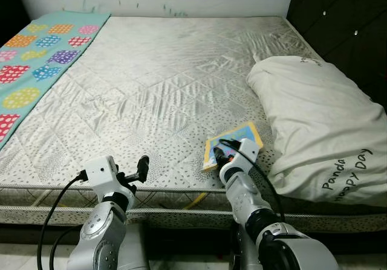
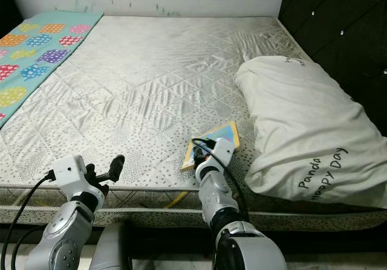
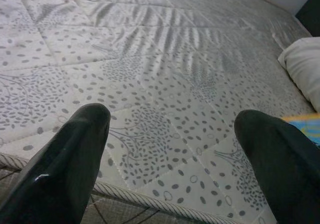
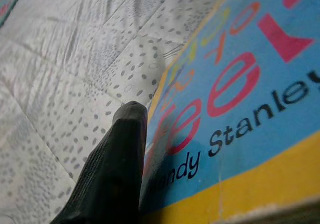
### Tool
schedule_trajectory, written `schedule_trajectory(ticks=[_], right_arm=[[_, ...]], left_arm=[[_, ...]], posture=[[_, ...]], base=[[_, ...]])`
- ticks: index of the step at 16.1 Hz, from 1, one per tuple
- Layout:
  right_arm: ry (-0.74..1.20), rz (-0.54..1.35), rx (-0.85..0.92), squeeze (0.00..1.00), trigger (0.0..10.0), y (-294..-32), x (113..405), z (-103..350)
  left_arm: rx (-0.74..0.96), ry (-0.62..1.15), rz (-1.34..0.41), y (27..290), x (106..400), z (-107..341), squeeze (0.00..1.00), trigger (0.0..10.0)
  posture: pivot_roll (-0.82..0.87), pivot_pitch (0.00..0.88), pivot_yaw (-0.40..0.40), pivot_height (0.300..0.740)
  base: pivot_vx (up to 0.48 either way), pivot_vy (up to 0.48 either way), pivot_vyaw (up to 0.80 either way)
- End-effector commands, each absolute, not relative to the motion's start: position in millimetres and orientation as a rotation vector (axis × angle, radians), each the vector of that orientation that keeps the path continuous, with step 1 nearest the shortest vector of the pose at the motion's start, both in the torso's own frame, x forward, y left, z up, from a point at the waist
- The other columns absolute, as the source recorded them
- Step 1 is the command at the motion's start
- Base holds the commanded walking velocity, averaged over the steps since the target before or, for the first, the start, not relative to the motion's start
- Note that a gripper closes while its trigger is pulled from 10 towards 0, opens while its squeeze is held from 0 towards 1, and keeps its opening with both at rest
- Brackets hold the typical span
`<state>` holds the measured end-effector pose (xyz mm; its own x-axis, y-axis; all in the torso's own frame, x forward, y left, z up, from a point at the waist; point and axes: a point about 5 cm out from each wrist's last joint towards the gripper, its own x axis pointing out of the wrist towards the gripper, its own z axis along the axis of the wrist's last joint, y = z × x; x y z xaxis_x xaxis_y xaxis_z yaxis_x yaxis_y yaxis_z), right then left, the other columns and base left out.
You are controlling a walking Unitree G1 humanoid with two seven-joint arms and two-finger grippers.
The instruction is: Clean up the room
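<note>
A thin picture book with a blue cover and yellow border is held tilted over the white quilted mattress, near its front edge and beside the pillow. My right gripper is at the book's near left corner. In the right wrist view one black finger lies along the cover's edge, and the book hides the other finger. The fingers look closed on the book. My left gripper hovers open over the front edge of the mattress, well left of the book, with nothing between its fingers.
A big white pillow printed "Panda Happy Day" fills the right side of the bed. A teal blanket with coloured patches covers the far left. A dark padded headboard stands on the right, a white wall behind.
</note>
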<state>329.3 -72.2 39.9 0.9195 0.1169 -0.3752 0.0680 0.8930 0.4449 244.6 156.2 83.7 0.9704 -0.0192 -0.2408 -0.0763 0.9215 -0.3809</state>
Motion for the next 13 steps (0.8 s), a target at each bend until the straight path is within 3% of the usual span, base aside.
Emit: schedule_trajectory(ticks=[1, 9, 13], right_arm=[[0.459, 0.144, 0.454, 1.0, 10.0, -15, 309, 37], [0.467, 0.077, 0.324, 1.0, 10.0, -62, 320, 34], [0.51, 0.164, 0.169, 1.0, 10.0, -79, 320, 29]], left_arm=[[-0.414, 0.274, 0.035, 152, 244, 79, 0.0, 10.0], [-0.408, 0.298, 0.04, 154, 242, 76, 0.0, 10.0], [-0.406, 0.311, 0.034, 154, 242, 74, 0.0, 10.0]], posture=[[0.05, 0.0, -0.023, 0.558], [0.03, 0.0, -0.021, 0.558], [0.02, 0.0, -0.022, 0.558]], base=[[0.0, 0.0, 0.0], [0.0, 0.0, 0.0], [0.0, 0.0, 0.0]])
